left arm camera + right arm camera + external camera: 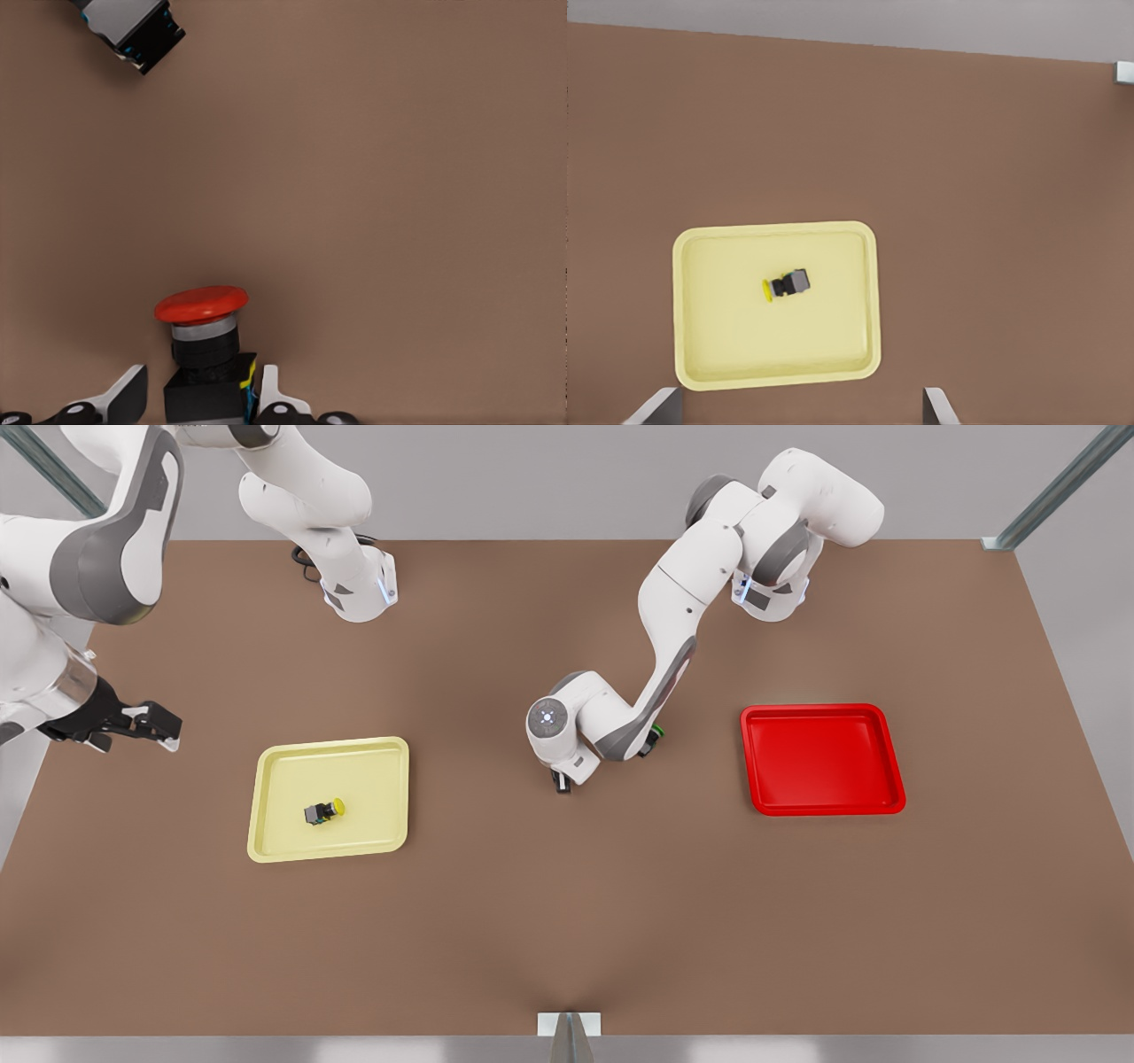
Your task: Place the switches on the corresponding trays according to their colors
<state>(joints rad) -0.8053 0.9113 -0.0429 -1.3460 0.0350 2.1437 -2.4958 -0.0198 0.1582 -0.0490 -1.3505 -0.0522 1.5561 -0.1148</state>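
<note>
Red-capped switch (205, 350) sits on the brown table (567, 921) between the left gripper's (200, 397) spread fingers, ungripped. Centre the jaws on its dark body before closing. Right gripper (146, 724) waits open beside the yellow tray (275, 841), which holds the yellow switch (324, 810)

The brown table (567, 921) is carrying the yellow tray (275, 841) below the right gripper (151, 726) and the red tray (824, 804) well apart from the left gripper (562, 783), where the red switch (202, 305) and green switch (654, 734) are sitting.
</note>
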